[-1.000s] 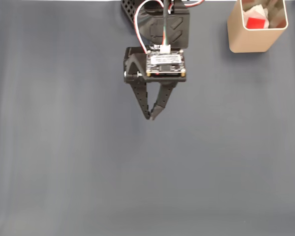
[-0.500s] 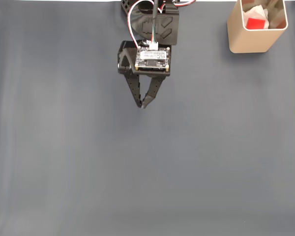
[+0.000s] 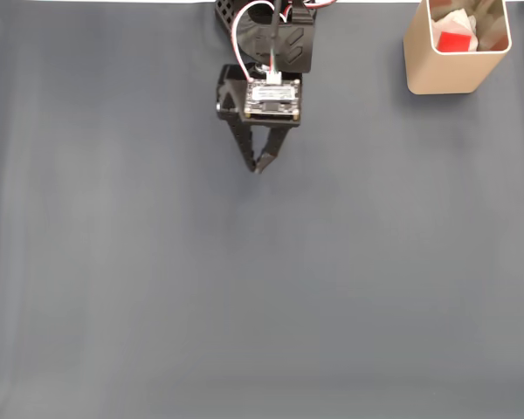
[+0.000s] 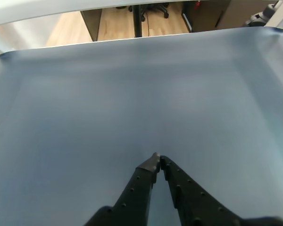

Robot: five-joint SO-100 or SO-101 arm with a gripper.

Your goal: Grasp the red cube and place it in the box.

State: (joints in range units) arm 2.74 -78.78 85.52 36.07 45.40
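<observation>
Retracted end effector (image 3: 258,168) closed, empty; red cube (image 3: 453,40) inside box (image 3: 452,74).

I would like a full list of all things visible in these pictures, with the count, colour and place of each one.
red cube: one, bright red, inside the box, fixed view.
box: one, beige with white inside, upper right corner of the fixed view, standing on the cloth.
white scraps: number unclear, white, inside the box beside the cube.
cloth: one, dark grey-blue, covering the table in both views.
wooden floor: light brown, beyond the far edge of the cloth, wrist view.
chair base: one, black, on the floor at the top, wrist view.
arm: one, black with white and red wires, top centre, fixed view.
gripper: one, black, fingertips together, holding nothing.
</observation>
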